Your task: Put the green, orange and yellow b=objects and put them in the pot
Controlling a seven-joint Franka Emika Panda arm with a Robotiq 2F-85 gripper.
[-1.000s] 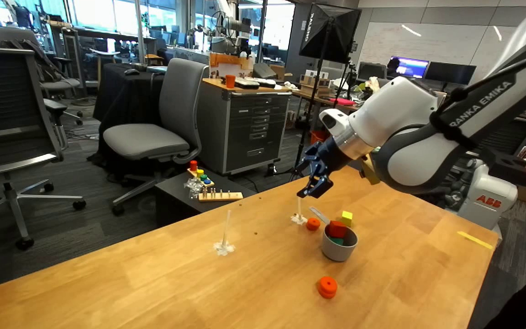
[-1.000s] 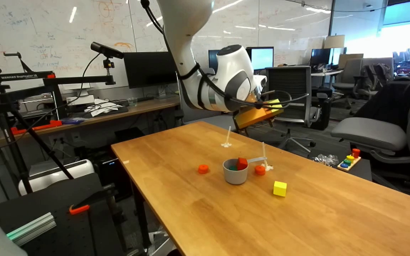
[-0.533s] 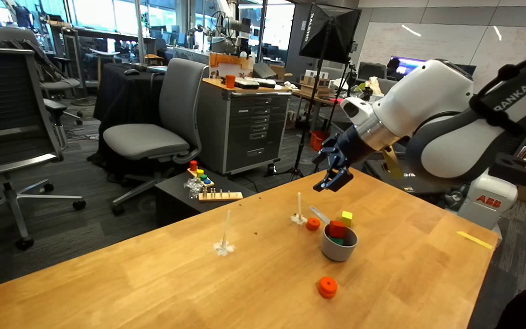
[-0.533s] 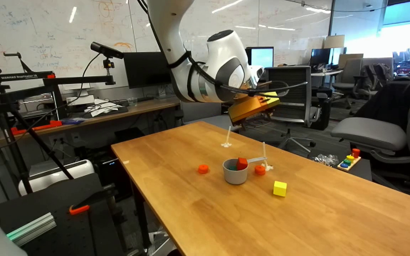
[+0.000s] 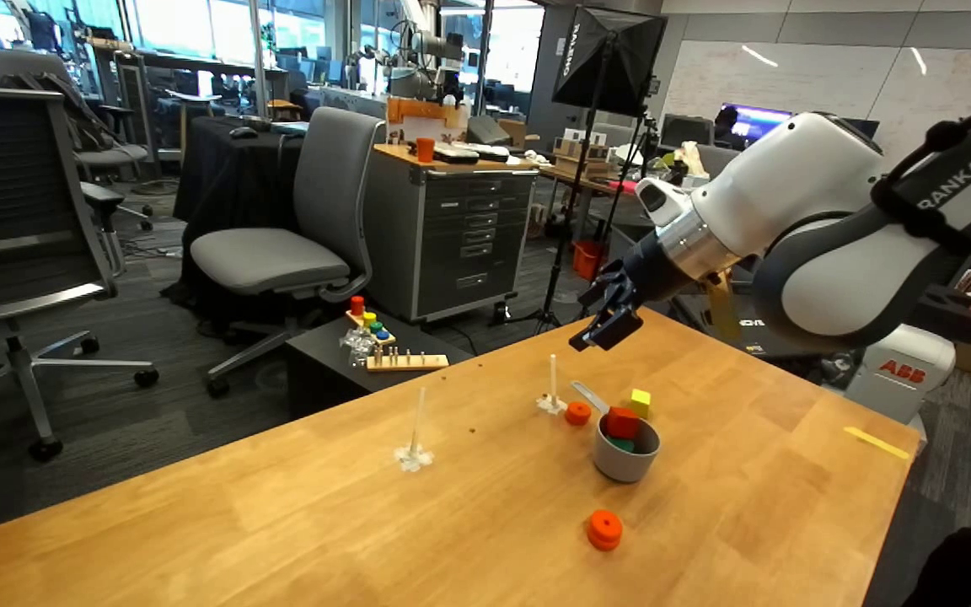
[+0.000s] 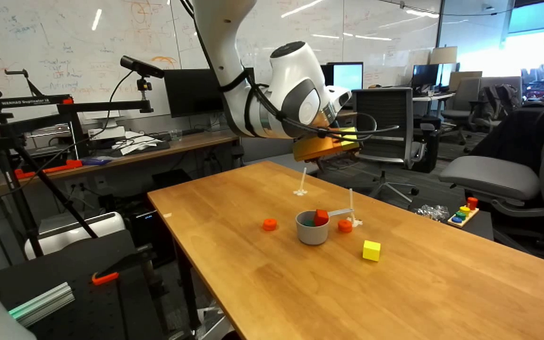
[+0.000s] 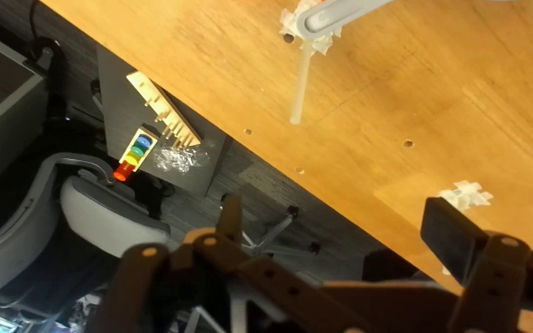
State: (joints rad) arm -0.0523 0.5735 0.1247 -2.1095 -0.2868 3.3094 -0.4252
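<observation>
- Bench (image 5: 283,531): a broad wooden top spreads lower than my hand (image 7: 339,226), carrying every object in this job.
- The hand itself hangs above bench level, fingers (image 7: 451,238) spread wide, nothing between them; no pick is under way.
- Pot (image 5: 627,466): the grey container stands upright below my hand, well apart from it, its handle (image 7: 343,11) reaching into the wrist view. Two pieces show inside, three outside, so I judge the work about half done.
- Red-orange block (image 5: 621,423): in the pot, lower than my hand, riding high. I cannot tell whether it is the orange object meant.
- Yellow cube (image 6: 371,250): left to do. It sits on the bench below my hand, near the pot but apart from it; likely my next pick.
- One orange round (image 6: 345,225) lies below my hand near the handle, another orange round (image 6: 269,224) on the pot's opposite side; both are out, and left to do if the order covers them.
- Green piece (image 5: 620,444): done. It lies inside the pot, lower than my hand, partly hidden, its full size unclear.
</observation>
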